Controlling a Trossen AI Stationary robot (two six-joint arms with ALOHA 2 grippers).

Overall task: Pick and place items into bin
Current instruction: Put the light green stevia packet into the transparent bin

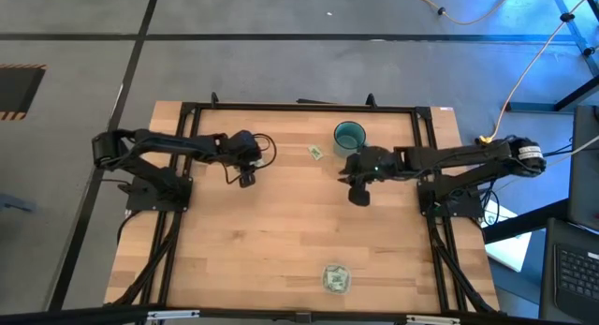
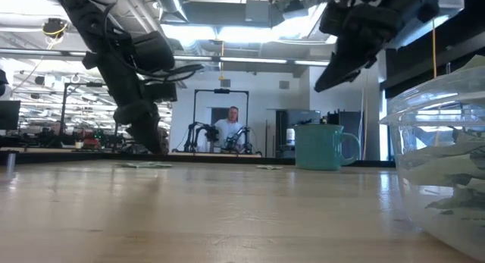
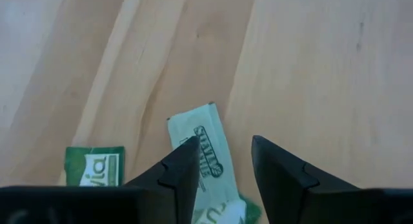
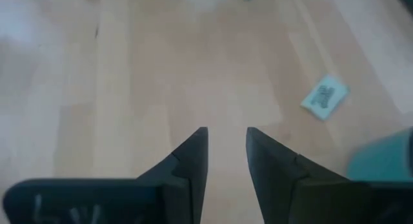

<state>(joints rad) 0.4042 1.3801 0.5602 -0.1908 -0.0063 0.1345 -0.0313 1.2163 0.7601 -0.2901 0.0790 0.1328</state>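
Observation:
My left gripper (image 1: pixel 246 180) (image 3: pixel 224 141) hangs open, pointing steeply down, low over the table's left half. A pale green packet (image 3: pixel 205 143) lies flat on the wood, partly under one finger. A green and white packet (image 3: pixel 95 167) lies beside it, and a third packet (image 3: pixel 244 211) shows between the fingers. My right gripper (image 1: pixel 358 196) (image 4: pixel 226 129) is open and holds nothing, above the table near the teal mug (image 1: pixel 349 135). Another packet (image 1: pixel 316 153) (image 4: pixel 324 97) lies left of the mug. The clear bin (image 1: pixel 336 279) (image 2: pixel 443 164), with packets inside, stands at the near edge. My left gripper stands open over the pale green packet's near end (image 3: pixel 201 161), fingers coming from above at a slant. One finger covers part of the packet in the wrist view. Whether it touches the packet I cannot tell; the packet lies flat on the table.
The teal mug (image 2: pixel 326 147) stands at the far middle of the table. A black frame (image 1: pixel 281 108) runs around the wooden top. Bare wood lies between both grippers and the bin. A person (image 2: pixel 231 128) stands far off in the room behind.

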